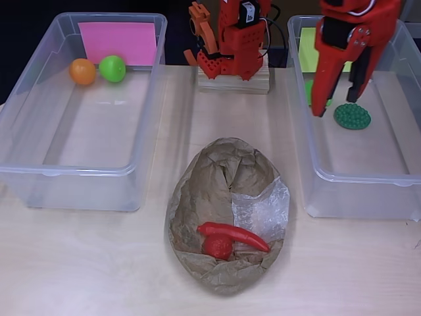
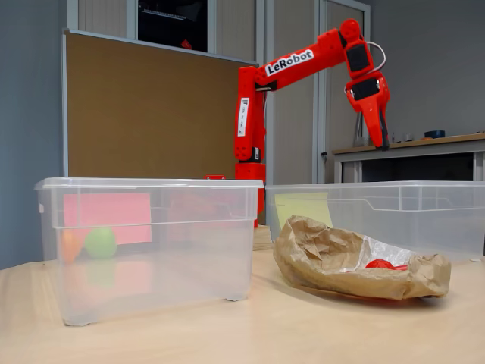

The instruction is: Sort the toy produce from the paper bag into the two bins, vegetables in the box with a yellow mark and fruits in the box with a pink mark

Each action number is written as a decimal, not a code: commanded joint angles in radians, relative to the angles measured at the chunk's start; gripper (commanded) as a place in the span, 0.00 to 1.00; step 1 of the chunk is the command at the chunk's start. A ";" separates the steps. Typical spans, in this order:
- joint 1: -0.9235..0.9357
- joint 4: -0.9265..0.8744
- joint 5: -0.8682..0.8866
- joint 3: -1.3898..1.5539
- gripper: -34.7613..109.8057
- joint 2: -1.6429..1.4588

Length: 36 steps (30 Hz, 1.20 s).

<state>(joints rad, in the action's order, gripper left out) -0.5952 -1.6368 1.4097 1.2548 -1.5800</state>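
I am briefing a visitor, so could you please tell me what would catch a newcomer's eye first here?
The bright red robot arm stands out, its open hand poised over the clear plastic bin with the yellow note. Next comes the crumpled brown paper bag in the middle, holding a red toy chilli pepper.

My arm (image 2: 303, 57): bright red plastic thruout, boxy segments w/ black servo blocks set at the joints. White label, black "LeRobot" lettering, on upper link; second white sticker runs vert. down the lower link, text too small to read. Thin cable loops by wrist. My base (image 1: 233, 56): red housing, black motor on top, sits on pale wooden block. My gripper (image 1: 339, 105): two tapered red fingers, small screws in the plate above, black part behind.
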 commanded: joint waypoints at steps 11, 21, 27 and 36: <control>0.453 0.206 -0.313 0.078 0.53 0.192; 0.459 0.245 -0.003 -0.209 0.50 0.528; 0.442 0.232 0.031 -0.351 0.49 0.669; 0.439 0.198 0.034 -0.526 0.53 0.847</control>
<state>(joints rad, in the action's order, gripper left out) -0.1488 -1.4159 1.4419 0.7808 -0.7363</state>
